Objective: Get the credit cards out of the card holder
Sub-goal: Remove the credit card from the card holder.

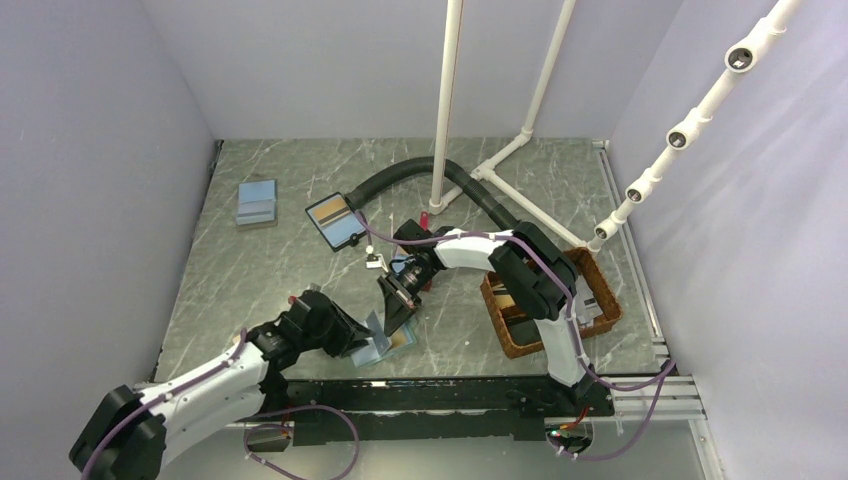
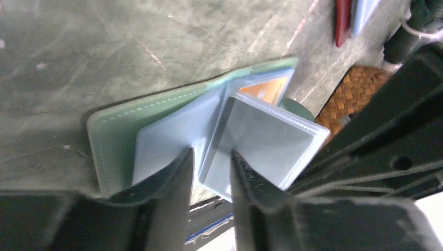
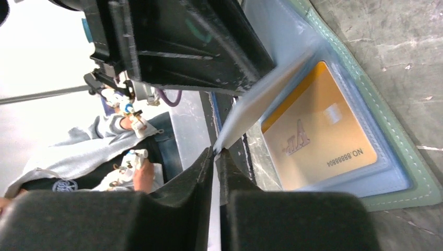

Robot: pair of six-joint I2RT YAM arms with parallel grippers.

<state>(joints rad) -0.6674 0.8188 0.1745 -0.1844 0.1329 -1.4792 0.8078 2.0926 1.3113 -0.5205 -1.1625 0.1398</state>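
Note:
The teal card holder (image 1: pixel 392 345) lies open near the table's front edge, its pale blue-grey sleeves showing in the left wrist view (image 2: pixel 117 133). A tan credit card (image 3: pixel 318 130) marked VIP sits inside a clear sleeve; it also shows in the left wrist view (image 2: pixel 269 89). My left gripper (image 2: pixel 210 157) is opening on the sleeves at their spine, low on the holder (image 1: pixel 358 338). My right gripper (image 3: pixel 216 151) (image 1: pixel 393 318) is shut on the edge of one sleeve leaf (image 2: pixel 271 138) and holds it lifted, just right of the left gripper.
A black-edged holder (image 1: pixel 335 220) and a blue-grey holder (image 1: pixel 256 203) lie at the back left. A wicker basket (image 1: pixel 600 295) stands at the right by the right arm. White pipes (image 1: pixel 445 100) and a black hose (image 1: pixel 400 178) stand behind. A red-edged item (image 2: pixel 343 13) lies beyond.

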